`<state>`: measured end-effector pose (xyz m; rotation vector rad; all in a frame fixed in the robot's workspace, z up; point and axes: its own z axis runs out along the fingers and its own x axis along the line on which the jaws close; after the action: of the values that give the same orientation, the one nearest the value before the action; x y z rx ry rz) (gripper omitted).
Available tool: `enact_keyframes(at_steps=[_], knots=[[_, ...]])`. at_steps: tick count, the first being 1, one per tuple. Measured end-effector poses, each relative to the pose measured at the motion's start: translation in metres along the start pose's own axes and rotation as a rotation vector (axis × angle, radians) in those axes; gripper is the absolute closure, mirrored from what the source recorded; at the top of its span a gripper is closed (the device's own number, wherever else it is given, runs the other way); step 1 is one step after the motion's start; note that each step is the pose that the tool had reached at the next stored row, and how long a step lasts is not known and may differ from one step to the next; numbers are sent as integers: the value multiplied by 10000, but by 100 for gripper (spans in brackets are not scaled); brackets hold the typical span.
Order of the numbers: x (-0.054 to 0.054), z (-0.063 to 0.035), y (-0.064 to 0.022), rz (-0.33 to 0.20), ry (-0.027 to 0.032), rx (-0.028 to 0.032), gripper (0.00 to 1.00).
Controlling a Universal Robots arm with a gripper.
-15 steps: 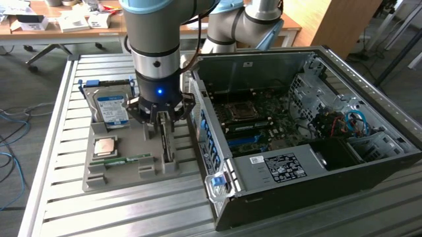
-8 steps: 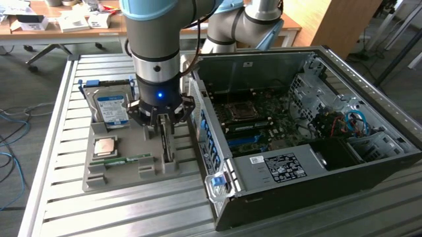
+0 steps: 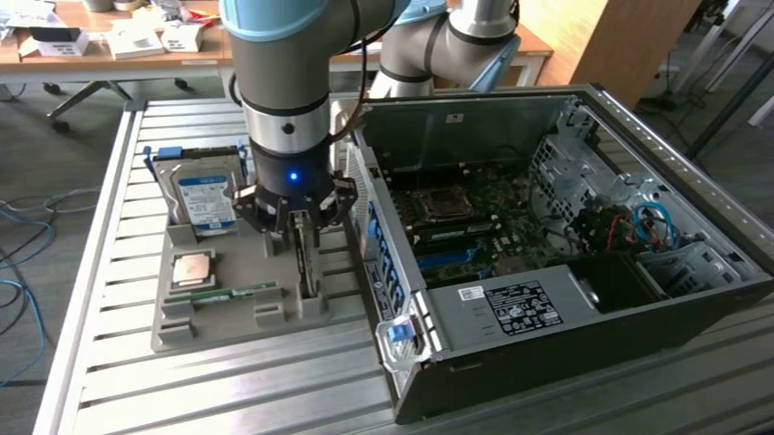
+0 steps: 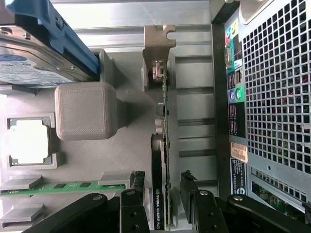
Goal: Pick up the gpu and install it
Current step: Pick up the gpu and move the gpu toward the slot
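Note:
The gpu (image 3: pixel 310 274) stands on its long edge in a slot of the grey holder tray (image 3: pixel 224 322), just beside the open computer case (image 3: pixel 545 254). In the wrist view the gpu (image 4: pixel 162 145) shows edge-on, dark, with its silver bracket (image 4: pixel 159 41) at the far end. My gripper (image 3: pixel 300 234) is lowered over the card's near half. The gripper (image 4: pixel 163 183) is open: its black fingertips (image 4: pixel 138 180) stand one on each side of the card with a small gap on both sides.
The tray also carries a hard drive (image 3: pixel 203 199) with a blue-white label, a square processor (image 3: pixel 194 269) and a green memory stick (image 3: pixel 224 294). The case's rear panel (image 4: pixel 272 97) runs close along the card. A slatted metal table (image 3: pixel 109 227) lies underneath.

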<state>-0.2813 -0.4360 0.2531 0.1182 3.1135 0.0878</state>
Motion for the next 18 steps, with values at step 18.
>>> enact_keyframes(at_steps=[18], knots=[[18,82,-5,-2,-68,-5,57]])
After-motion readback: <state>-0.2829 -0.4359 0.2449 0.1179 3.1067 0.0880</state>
